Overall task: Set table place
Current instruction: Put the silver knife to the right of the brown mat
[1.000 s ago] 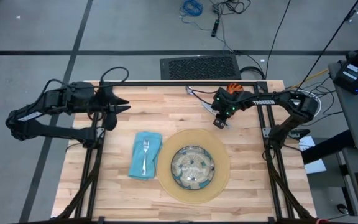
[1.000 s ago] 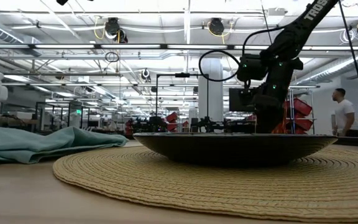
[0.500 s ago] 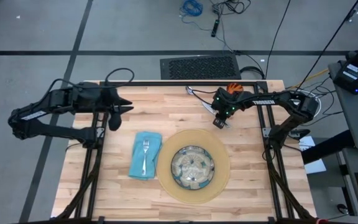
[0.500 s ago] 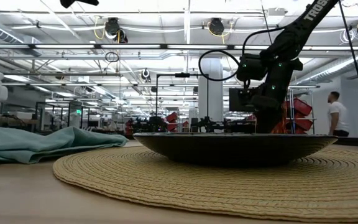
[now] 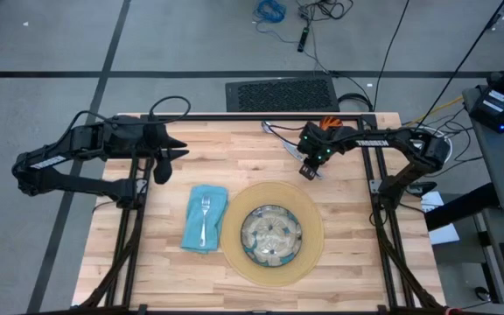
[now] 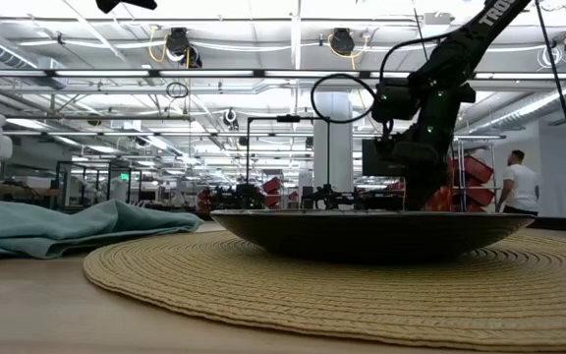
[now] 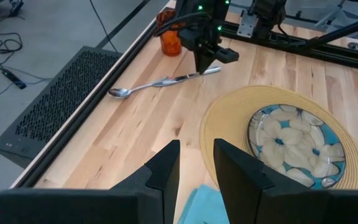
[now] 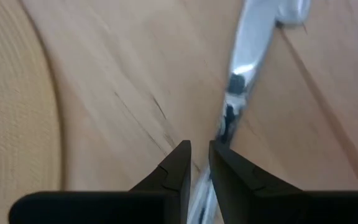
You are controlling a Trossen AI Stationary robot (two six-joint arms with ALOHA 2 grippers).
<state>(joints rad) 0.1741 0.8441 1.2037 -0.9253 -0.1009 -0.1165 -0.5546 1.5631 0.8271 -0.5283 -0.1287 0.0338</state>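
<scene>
On the plank table (image 5: 169,280) a tan round mat (image 5: 313,219) carries the patterned glass plate (image 5: 272,234). Left of it lies the teal napkin (image 5: 192,229) with the fork (image 5: 205,214) on top. At the far right an orange cup (image 7: 170,41) stands by the rail, with the spoon (image 7: 135,88) and the knife (image 7: 213,70) lying end to end on the planks. My right gripper (image 7: 202,67) points down at the knife and is slightly open. My left gripper (image 7: 196,168) hovers open above the table's far left, holding nothing. My right gripper comes from above, pointing steeply down, with its two fingertips (image 8: 178,163) slightly apart above the knife's silver shaft (image 8: 227,124). The fingers lie across the shaft. The knife lies flat on the planks; its wide end (image 8: 272,15) reaches away past the fingers.
A black metal rail (image 5: 261,115) runs along the far edge, close behind the cup and cutlery, and frame posts stand at both sides. Bare planks lie between the napkin and the far rail. A person (image 6: 511,182) stands in the room behind.
Neither arm has plainly moved over the table. The person in the room behind has walked toward the left of the low view.
</scene>
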